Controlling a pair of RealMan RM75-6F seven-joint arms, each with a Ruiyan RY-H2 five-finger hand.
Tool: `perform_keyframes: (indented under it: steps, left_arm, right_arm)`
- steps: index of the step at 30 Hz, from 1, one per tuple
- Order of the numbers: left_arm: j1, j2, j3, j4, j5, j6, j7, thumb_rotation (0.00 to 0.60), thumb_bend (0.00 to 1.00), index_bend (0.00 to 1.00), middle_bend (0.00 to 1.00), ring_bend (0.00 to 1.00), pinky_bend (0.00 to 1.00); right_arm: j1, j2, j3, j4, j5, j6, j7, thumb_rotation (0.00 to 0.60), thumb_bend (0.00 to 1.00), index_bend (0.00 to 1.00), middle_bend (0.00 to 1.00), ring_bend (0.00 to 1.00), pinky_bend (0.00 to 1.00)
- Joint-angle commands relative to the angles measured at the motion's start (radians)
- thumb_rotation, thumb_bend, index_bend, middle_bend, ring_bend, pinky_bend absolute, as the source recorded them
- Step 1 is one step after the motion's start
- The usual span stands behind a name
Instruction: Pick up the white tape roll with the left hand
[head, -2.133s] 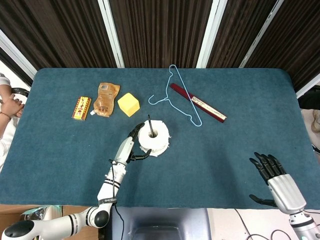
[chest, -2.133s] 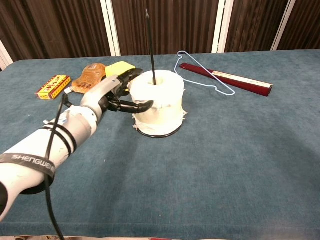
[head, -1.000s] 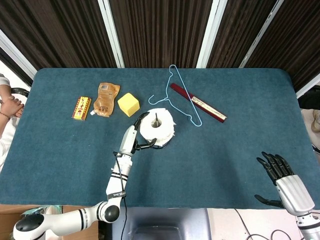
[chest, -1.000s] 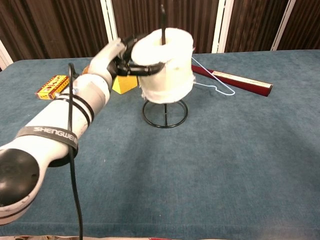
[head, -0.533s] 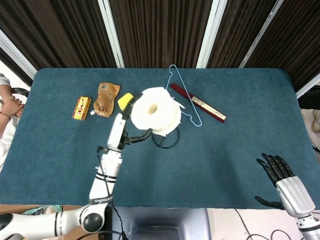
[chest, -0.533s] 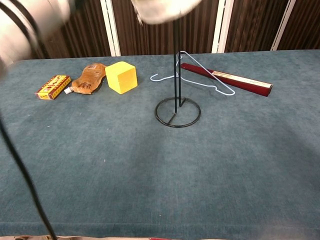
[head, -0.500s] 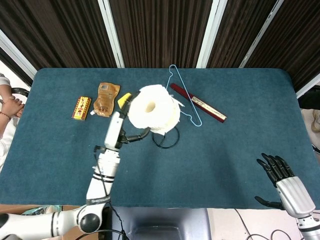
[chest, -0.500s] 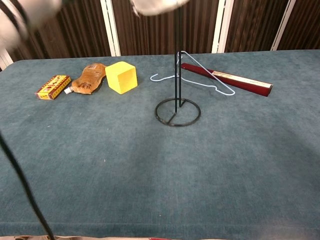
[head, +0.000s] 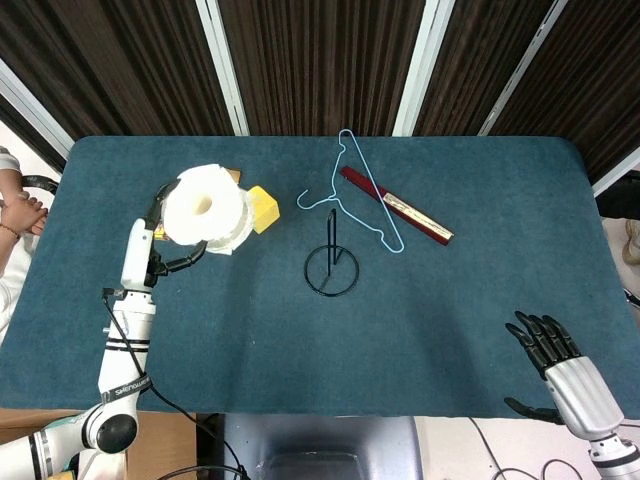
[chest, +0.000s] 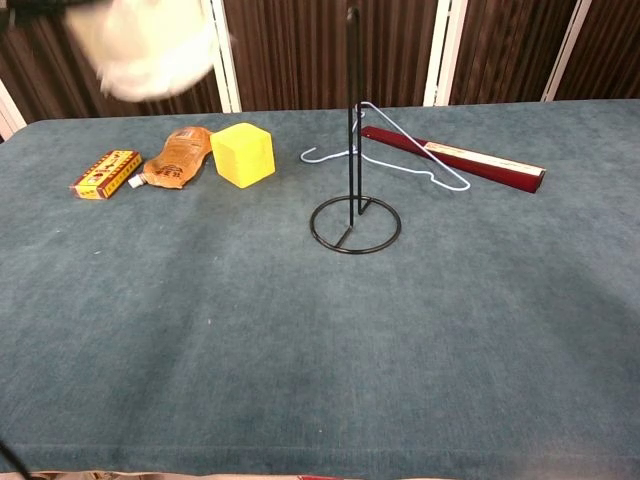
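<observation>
My left hand (head: 158, 246) holds the white tape roll (head: 206, 208) high above the left part of the table, fingers wrapped round its side. The chest view catches the roll (chest: 150, 48) as a blurred white shape at the top left. The black wire stand (head: 331, 268) with its upright rod (chest: 352, 110) stands bare at the table's middle, well to the right of the roll. My right hand (head: 556, 362) hovers open at the near right edge, fingers spread, nothing in it.
A yellow cube (chest: 242, 154), a brown pouch (chest: 176, 157) and a small yellow-red box (chest: 105, 173) lie at the far left. A light blue hanger (head: 360, 196) and a dark red flat box (head: 396, 205) lie behind the stand to the right.
My left hand has lifted the roll off the stand's rod and carried it up and to the left. The stand is now bare. The right hand has barely moved.
</observation>
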Motion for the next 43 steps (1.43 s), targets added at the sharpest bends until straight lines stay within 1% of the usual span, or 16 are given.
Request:
perform_keyframes:
  steps: [1,3,5,7,9,10,13,15,18,22,27,30,34,36,40,43]
  left_arm:
    - [0.045,-0.035,0.137,0.17,0.088,-0.025,-0.092,0.6,0.79,0.79,0.77,0.86,0.8]
    - [0.046,-0.07,0.178,0.24,0.114,-0.022,-0.096,0.6,0.75,0.79,0.76,0.79,0.69]
    - [0.044,-0.107,0.205,0.297,0.139,-0.016,-0.117,0.6,0.68,0.75,0.71,0.65,0.51]
    - [0.035,-0.122,0.228,0.334,0.154,-0.042,-0.147,0.6,0.59,0.62,0.54,0.43,0.28]
    - [0.026,-0.121,0.246,0.354,0.161,-0.073,-0.157,0.6,0.54,0.45,0.34,0.24,0.14]
    - [0.021,-0.121,0.252,0.364,0.156,-0.089,-0.154,0.6,0.53,0.37,0.27,0.18,0.12]
    - [0.011,-0.118,0.263,0.381,0.133,-0.13,-0.13,0.6,0.51,0.27,0.18,0.1,0.08]
    - [0.007,-0.112,0.269,0.384,0.118,-0.15,-0.111,0.6,0.47,0.12,0.07,0.03,0.03]
    - [0.01,-0.108,0.271,0.381,0.114,-0.137,-0.079,0.6,0.42,0.0,0.0,0.0,0.0]
    - [0.02,-0.09,0.27,0.358,0.152,-0.095,-0.117,0.6,0.37,0.0,0.0,0.0,0.02]
    - [0.06,-0.002,0.288,0.279,0.237,-0.011,-0.172,0.6,0.36,0.0,0.0,0.0,0.02]
    - [0.12,0.076,0.353,0.254,0.374,0.121,-0.142,0.6,0.36,0.0,0.0,0.0,0.02]
    - [0.229,0.216,0.537,0.227,0.576,0.251,-0.163,0.6,0.4,0.0,0.0,0.0,0.01]
    - [0.266,0.237,0.597,0.252,0.634,0.294,-0.169,0.6,0.41,0.0,0.0,0.0,0.01]
    - [0.317,0.216,0.616,0.321,0.671,0.354,0.001,0.6,0.41,0.0,0.0,0.0,0.0]
    - [0.334,0.194,0.593,0.343,0.673,0.404,0.057,0.6,0.42,0.0,0.0,0.0,0.0]
  right_arm:
    - [0.002,-0.007,-0.005,-0.007,-0.009,-0.009,-0.02,0.6,0.06,0.0,0.0,0.0,0.0]
    - [0.002,-0.01,-0.007,-0.01,-0.013,-0.013,-0.031,0.6,0.06,0.0,0.0,0.0,0.0]
    - [0.003,-0.012,-0.008,-0.013,-0.015,-0.015,-0.038,0.6,0.06,0.0,0.0,0.0,0.0]
    - [0.002,-0.013,-0.006,-0.015,-0.011,-0.016,-0.041,0.6,0.06,0.0,0.0,0.0,0.0]
    - [0.002,-0.014,-0.004,-0.016,-0.006,-0.017,-0.042,0.6,0.06,0.0,0.0,0.0,0.0]
    - [0.002,-0.015,-0.003,-0.017,-0.003,-0.017,-0.041,0.6,0.06,0.0,0.0,0.0,0.0]
    - [0.004,-0.018,-0.002,-0.017,-0.001,-0.021,-0.046,0.6,0.06,0.0,0.0,0.0,0.0]
    - [0.005,-0.02,-0.002,-0.017,-0.001,-0.024,-0.049,0.6,0.06,0.0,0.0,0.0,0.0]
    - [0.007,-0.023,0.001,-0.019,0.001,-0.027,-0.053,0.6,0.06,0.0,0.0,0.0,0.0]
    - [0.005,-0.028,0.003,-0.017,0.001,-0.021,-0.059,0.6,0.06,0.0,0.0,0.0,0.0]
    - [0.005,-0.033,0.0,-0.016,-0.004,-0.024,-0.071,0.6,0.06,0.0,0.0,0.0,0.0]
    - [0.003,-0.033,0.0,-0.018,-0.001,-0.024,-0.079,0.6,0.06,0.0,0.0,0.0,0.0]
    - [0.004,-0.041,0.001,-0.023,0.007,-0.041,-0.112,0.6,0.06,0.0,0.0,0.0,0.0]
    - [0.006,-0.046,-0.001,-0.027,0.007,-0.051,-0.13,0.6,0.06,0.0,0.0,0.0,0.0]
    - [0.005,-0.058,-0.002,-0.035,-0.002,-0.053,-0.16,0.6,0.06,0.0,0.0,0.0,0.0]
    - [0.004,-0.061,-0.005,-0.038,-0.003,-0.056,-0.167,0.6,0.06,0.0,0.0,0.0,0.0]
